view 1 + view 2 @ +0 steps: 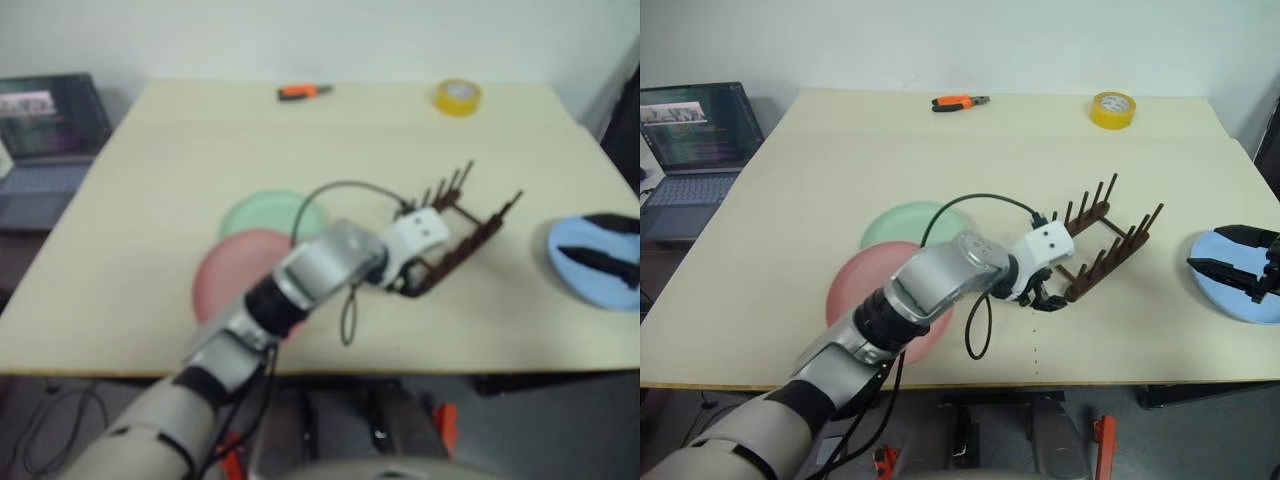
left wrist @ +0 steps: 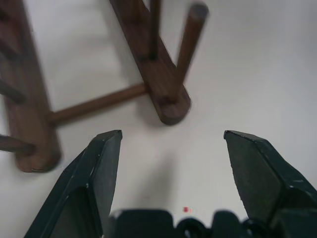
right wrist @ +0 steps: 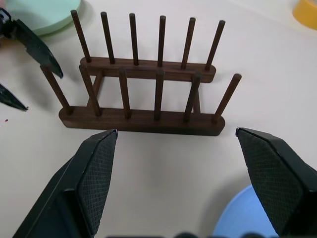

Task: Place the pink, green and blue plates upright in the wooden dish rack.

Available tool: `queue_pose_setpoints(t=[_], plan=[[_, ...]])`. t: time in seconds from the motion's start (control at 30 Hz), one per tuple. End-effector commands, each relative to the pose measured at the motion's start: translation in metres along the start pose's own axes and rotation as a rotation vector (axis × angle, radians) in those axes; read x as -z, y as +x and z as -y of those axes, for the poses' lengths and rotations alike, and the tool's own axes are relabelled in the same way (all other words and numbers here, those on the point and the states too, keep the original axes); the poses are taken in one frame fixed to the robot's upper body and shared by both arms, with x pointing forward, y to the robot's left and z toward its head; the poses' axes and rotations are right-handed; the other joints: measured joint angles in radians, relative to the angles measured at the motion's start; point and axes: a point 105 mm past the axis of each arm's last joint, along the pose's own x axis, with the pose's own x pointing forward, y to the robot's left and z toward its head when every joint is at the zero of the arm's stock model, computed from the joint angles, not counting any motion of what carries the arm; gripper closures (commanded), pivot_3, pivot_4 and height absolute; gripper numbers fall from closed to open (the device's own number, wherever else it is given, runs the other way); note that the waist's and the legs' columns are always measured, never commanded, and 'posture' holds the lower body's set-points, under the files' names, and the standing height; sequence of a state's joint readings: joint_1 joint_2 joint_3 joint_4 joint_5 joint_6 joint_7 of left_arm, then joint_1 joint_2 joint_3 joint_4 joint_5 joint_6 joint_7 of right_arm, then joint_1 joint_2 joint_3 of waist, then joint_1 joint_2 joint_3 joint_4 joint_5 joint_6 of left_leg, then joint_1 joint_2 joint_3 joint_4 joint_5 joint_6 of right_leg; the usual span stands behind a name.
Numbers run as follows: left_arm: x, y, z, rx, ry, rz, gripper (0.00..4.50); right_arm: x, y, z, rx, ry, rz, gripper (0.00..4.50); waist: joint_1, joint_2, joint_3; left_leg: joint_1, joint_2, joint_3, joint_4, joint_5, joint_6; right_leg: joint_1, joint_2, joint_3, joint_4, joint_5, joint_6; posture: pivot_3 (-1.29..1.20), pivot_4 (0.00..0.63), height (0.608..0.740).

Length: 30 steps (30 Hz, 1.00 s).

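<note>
The wooden dish rack (image 1: 1105,245) stands empty, right of the table's middle. My left gripper (image 1: 1040,297) is open at the rack's near end, its fingers (image 2: 101,168) just short of the two rail ends (image 2: 166,99) and holding nothing. Behind my left arm the pink plate (image 1: 852,290) lies flat, overlapping the green plate (image 1: 905,222). Lying flat at the right edge is the blue plate (image 1: 1225,302). My right gripper (image 1: 1205,247) hovers open over it, facing the rack (image 3: 148,119) side-on, with the blue plate's rim (image 3: 245,218) below it.
A yellow tape roll (image 1: 1112,109) and orange pliers (image 1: 960,102) lie near the table's far edge. An open laptop (image 1: 695,130) stands off the table to the left. A black cable (image 1: 980,205) loops over my left wrist.
</note>
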<state>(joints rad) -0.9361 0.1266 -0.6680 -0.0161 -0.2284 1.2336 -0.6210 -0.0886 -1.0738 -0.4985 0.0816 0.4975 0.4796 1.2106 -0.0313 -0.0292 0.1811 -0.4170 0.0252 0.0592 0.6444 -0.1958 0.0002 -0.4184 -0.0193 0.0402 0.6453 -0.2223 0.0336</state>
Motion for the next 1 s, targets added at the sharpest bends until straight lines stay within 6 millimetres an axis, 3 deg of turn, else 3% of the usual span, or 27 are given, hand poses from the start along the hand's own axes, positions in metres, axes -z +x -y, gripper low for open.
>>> queue_pose_setpoints(t=[0.03,0.5,0.87,1.0], plan=[[-0.012,0.007,0.002,-0.001,0.033,0.018,0.86,-0.016,-0.007,-0.001,0.025,-0.03,0.056,0.33,0.0,0.0,0.0,0.0,0.0,0.0,0.0,0.0,0.0,0.0,0.0,0.0,0.0,0.0,0.0,0.0,0.15,0.74],[-0.011,0.034,-0.014,-0.108,0.071,0.011,0.86,-0.015,-0.008,-0.009,0.039,-0.014,0.06,0.33,0.0,-0.002,0.001,-0.001,-0.001,0.0,0.0,0.0,0.0,-0.001,0.0,0.0,-0.001,0.0,0.0,0.0,0.15,0.74],[-0.017,0.041,-0.028,-0.192,0.021,0.059,0.86,-0.014,-0.004,-0.011,0.044,-0.007,0.068,0.33,0.0,-0.003,0.002,-0.001,-0.002,-0.001,0.0,0.0,0.0,-0.001,-0.001,0.0,-0.001,0.0,0.0,0.0,0.15,0.74],[-0.013,0.043,-0.027,-0.197,0.031,0.049,1.78,-0.013,0.0,-0.011,0.042,-0.004,0.073,0.3,0.0,-0.003,0.002,-0.001,-0.001,-0.001,-0.001,0.0,0.0,-0.001,-0.001,0.0,-0.001,0.0,0.0,0.0,0.15,0.74]])
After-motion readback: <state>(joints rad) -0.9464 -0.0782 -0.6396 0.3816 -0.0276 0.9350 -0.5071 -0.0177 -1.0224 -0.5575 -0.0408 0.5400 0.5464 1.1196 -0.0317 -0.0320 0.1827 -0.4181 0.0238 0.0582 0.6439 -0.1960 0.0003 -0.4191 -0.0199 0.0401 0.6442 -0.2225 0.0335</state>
